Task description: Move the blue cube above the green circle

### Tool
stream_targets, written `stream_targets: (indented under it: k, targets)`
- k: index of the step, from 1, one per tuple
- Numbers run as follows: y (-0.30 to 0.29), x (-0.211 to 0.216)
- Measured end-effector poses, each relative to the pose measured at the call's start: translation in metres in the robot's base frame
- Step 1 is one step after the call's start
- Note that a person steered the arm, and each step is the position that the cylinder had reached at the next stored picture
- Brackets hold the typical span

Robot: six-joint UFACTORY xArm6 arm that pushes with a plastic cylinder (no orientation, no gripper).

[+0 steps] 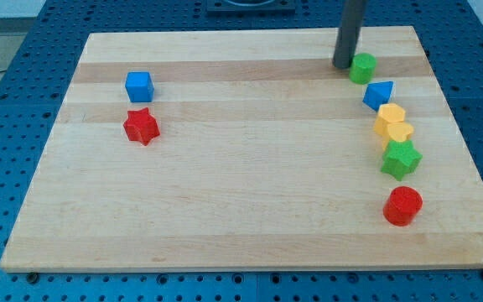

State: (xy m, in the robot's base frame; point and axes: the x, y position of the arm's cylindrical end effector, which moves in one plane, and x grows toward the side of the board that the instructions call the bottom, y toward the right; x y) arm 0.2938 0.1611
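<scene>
The blue cube sits on the wooden board at the view's upper left. The green circle is a short green cylinder at the view's upper right. My tip rests on the board just left of the green circle, touching or nearly touching it. The tip is far to the right of the blue cube.
A red star lies just below the blue cube. Down the right side run a blue triangular block, a yellow hexagon, a yellow heart-like block, a green star and a red cylinder. The board's top edge is close above the green circle.
</scene>
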Motion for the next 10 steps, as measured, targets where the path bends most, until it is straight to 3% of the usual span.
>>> stream_targets:
  k: [1,2,3,5,6,7,10]
  targets:
    - [0.005,0.011]
    - [-0.014,-0.006]
    - [-0.096,-0.012]
    - [-0.358,-0.038]
    - [-0.413,-0.011]
    - [-0.378,0.041]
    - [-0.221,0.056]
